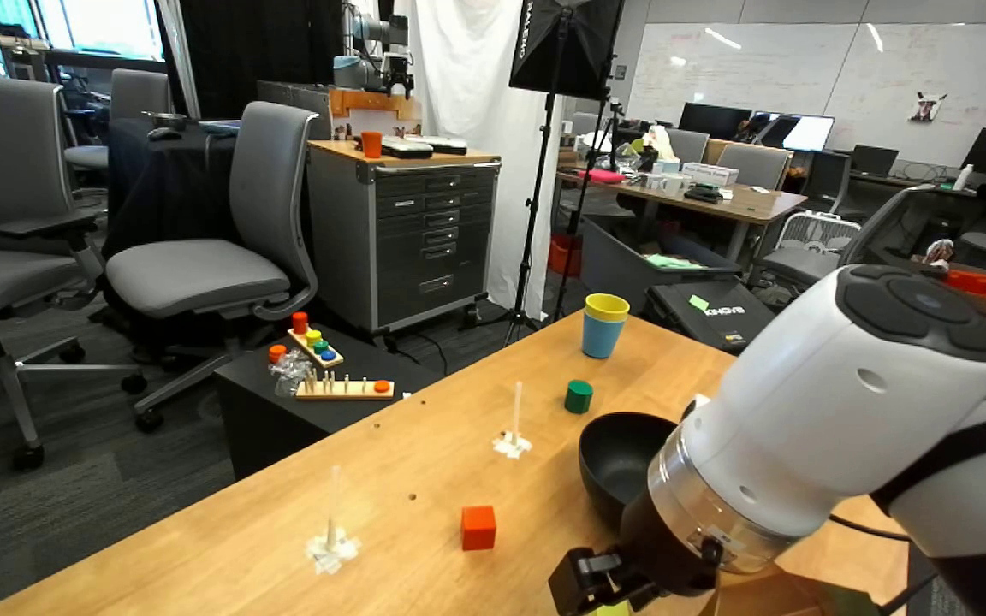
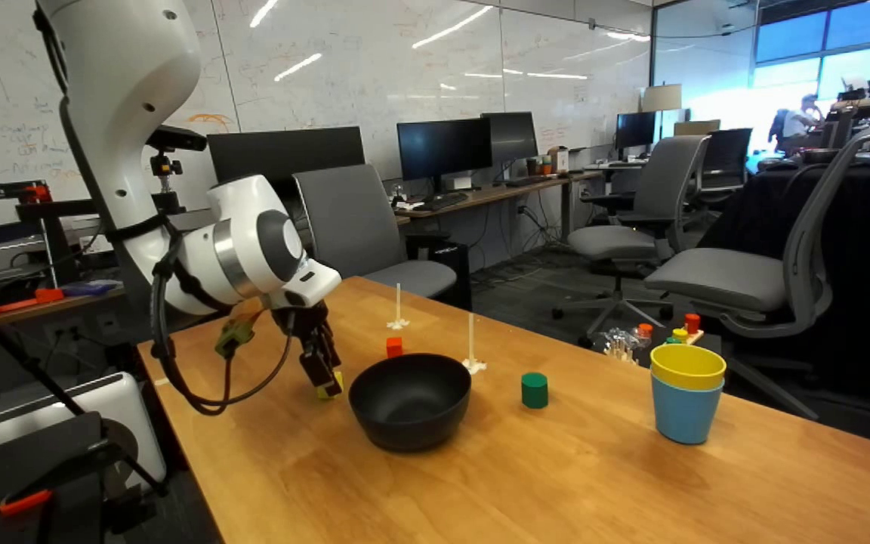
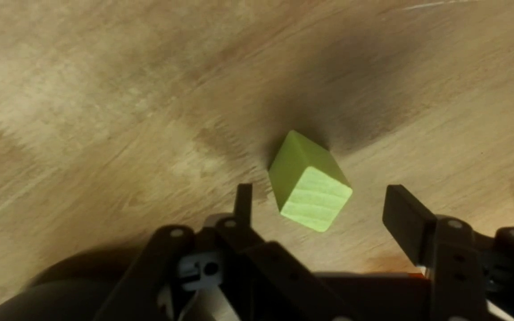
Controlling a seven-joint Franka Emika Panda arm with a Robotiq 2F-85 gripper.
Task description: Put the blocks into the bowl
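In the wrist view my gripper [image 3: 320, 196] stands open, its fingertips on either side of the yellow block [image 3: 316, 199] with a gap to each. This block rests on the table, turned cornerwise between the jaws; only bits of it show beside the gripper [image 2: 323, 372] in both exterior views. The black bowl [image 2: 409, 412] stands close by, its inside bare in an exterior view. A red-orange block [image 1: 478, 528] lies on the table, behind the bowl in an exterior view [image 2: 394, 347]. The dark green block [image 2: 534, 391], rounded in shape, stands on the bowl's far side from my gripper.
Two thin upright white sticks [image 1: 517, 412] [image 1: 333, 505] are taped to the table. A yellow cup [image 2: 688, 366] sits stacked in a blue cup [image 2: 686, 412] beyond the green block. The bowl is the nearest obstacle to the gripper.
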